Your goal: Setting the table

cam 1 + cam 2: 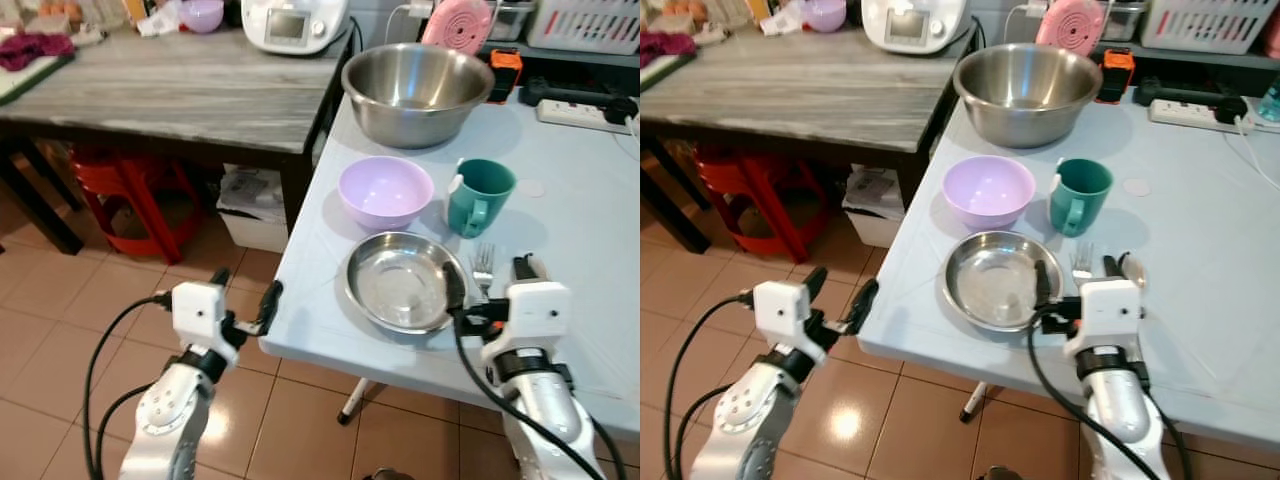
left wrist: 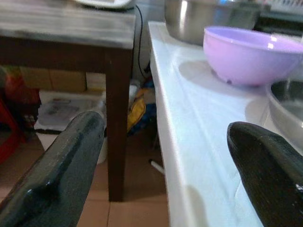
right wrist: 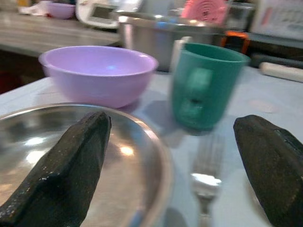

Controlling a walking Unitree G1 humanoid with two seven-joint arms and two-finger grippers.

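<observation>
On the white table a steel plate lies near the front edge, with a lilac bowl and a green mug behind it. A fork lies right of the plate. My right gripper is open and low over the table, one finger over the plate's right rim, the other right of the fork. My left gripper is open at the table's left front corner, one finger over the tabletop, the other off the edge.
A large steel bowl stands at the table's back. A power strip lies at the back right. A dark wooden table stands to the left, with a red stool and a box beneath.
</observation>
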